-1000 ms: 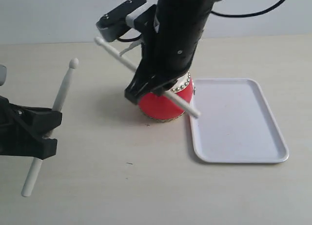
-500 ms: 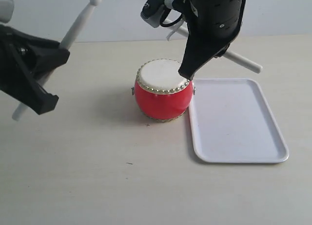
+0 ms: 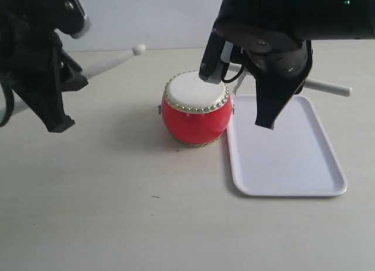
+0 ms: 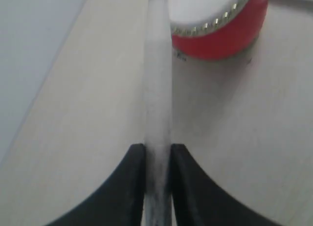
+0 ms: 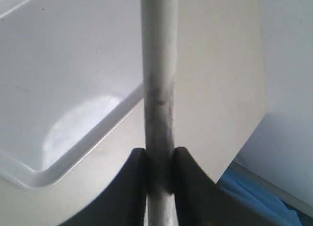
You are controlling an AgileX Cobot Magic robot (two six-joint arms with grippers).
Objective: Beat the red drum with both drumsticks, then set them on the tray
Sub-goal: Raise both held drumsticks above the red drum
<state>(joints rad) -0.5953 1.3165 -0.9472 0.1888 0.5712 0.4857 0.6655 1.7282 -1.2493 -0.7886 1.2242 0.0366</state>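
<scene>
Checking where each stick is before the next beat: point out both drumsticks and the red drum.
left drumstick (image 3: 111, 63): exterior view, mid-shaft.
right drumstick (image 3: 331, 87): exterior view, exposed shaft section.
red drum (image 3: 195, 123): exterior view, red side wall.

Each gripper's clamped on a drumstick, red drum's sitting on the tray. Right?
Not quite: the red drum stands on the table beside the tray, not on it, as the exterior view shows. The left gripper and right gripper are each clamped on a drumstick.
</scene>
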